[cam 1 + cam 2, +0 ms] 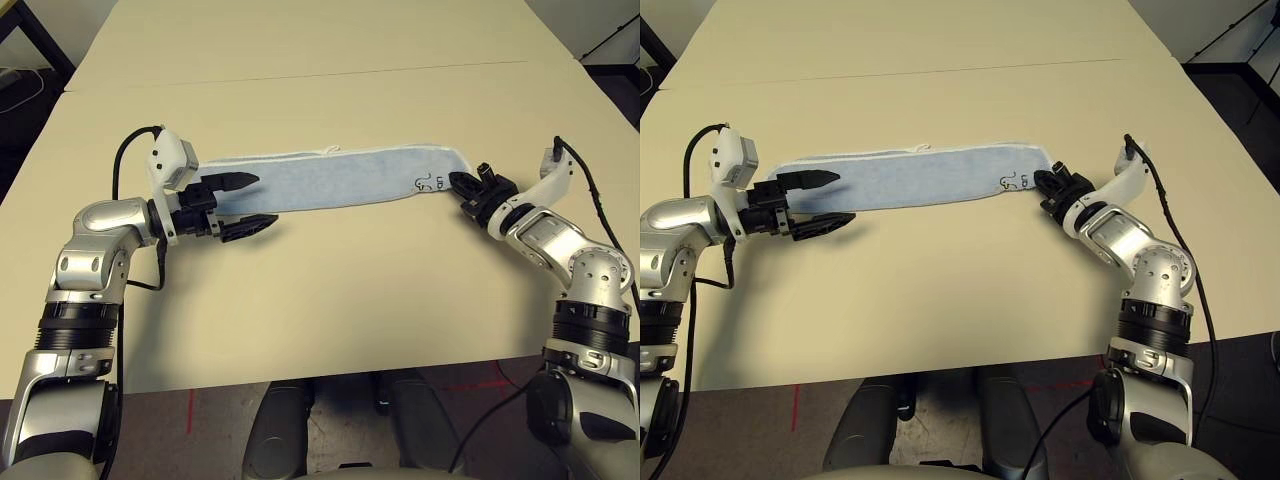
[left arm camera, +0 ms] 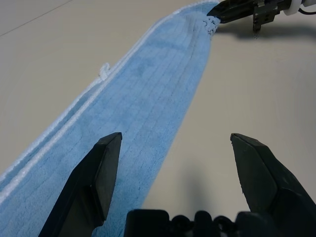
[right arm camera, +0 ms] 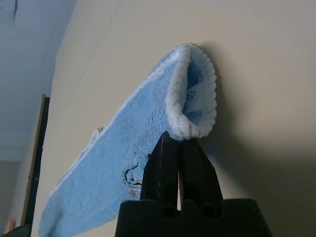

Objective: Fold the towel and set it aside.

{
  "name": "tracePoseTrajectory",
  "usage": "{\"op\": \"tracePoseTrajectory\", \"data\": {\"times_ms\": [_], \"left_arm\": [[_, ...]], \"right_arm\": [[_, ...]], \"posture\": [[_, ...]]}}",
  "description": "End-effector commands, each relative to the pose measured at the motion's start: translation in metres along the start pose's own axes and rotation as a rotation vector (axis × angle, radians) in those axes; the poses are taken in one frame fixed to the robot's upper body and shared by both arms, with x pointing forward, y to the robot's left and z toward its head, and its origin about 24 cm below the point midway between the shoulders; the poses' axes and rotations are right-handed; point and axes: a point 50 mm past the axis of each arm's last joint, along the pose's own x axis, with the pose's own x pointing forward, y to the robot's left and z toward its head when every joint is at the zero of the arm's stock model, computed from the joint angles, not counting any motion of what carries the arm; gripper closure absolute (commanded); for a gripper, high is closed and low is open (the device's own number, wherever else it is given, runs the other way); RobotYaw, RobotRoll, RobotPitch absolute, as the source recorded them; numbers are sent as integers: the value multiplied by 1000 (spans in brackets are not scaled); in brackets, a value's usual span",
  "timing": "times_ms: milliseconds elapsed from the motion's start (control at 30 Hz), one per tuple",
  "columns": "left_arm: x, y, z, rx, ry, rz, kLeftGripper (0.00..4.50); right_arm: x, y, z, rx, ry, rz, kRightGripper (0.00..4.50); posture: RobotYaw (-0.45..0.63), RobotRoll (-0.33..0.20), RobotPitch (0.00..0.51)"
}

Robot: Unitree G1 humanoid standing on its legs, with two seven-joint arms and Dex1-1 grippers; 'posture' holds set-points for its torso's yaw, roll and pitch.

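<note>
While my left gripper [image 1: 238,205] stands wide open at centre left, straddling the near end of the towel [image 1: 330,179], the strip's long axis runs across mid-frame to my right gripper [image 1: 462,185], pinched shut on the far end. I judge the towel needs pulling to the right next.

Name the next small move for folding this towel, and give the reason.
Probably move the right gripper to the right, pulling the towel along. The right gripper is already shut on the far end, near the dark mark, while the left one stands open, one finger over the cloth and the other over the bare table. The towel lies as a long narrow strip, so a pull on the held end should draw it along.
</note>
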Motion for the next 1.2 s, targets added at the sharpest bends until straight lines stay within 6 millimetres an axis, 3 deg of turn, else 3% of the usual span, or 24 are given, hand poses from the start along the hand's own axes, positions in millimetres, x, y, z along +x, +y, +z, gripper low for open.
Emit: {"op": "tracePoseTrajectory", "data": {"times_ms": [33,433,767,900,1200], "left_arm": [[-2,-2,-2,2,25,-9,0],[-3,-2,-1,-6,18,4,0],[-4,-2,-2,-14,15,13,0],[-3,-2,-2,-15,15,13,0],[-4,-2,0,-10,17,15,0]], "right_arm": [[-6,-5,5,-39,-19,-13,4468],[-27,-25,36,-122,-99,-87,4468],[-41,-28,60,-193,-154,-93,4468],[-37,-17,60,-228,-145,-26,4468],[-25,24,36,-409,-5,233,4468]], "posture": [[42,0,258],[29,0,246],[24,0,242],[23,0,241],[34,0,243]]}}
